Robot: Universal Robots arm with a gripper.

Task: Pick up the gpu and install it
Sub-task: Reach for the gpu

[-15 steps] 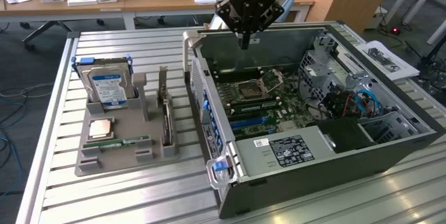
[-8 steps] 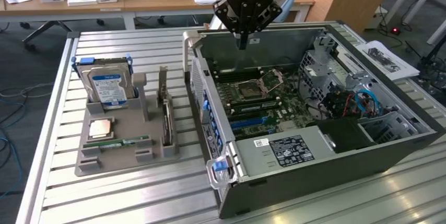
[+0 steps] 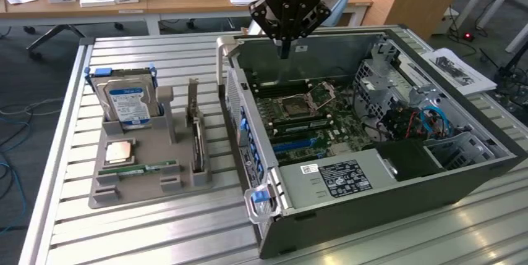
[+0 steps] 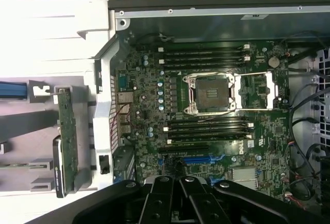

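My gripper (image 3: 285, 49) hangs above the open computer case (image 3: 396, 206), over the far end of the motherboard (image 3: 330, 123), fingers pinched together and holding nothing. The gpu (image 3: 198, 144) stands on edge in the grey holder (image 3: 132, 196) outside the case. It lies to the exterior view's left of my fingers and lower, long axis alongside the case wall, and seems fully seated, though its bracket end is hard to make out.

The motherboard (image 3: 307, 123) is green, the tray (image 3: 132, 195) grey, the hard drive (image 3: 128, 101) silver, the end effector (image 3: 285, 52) black
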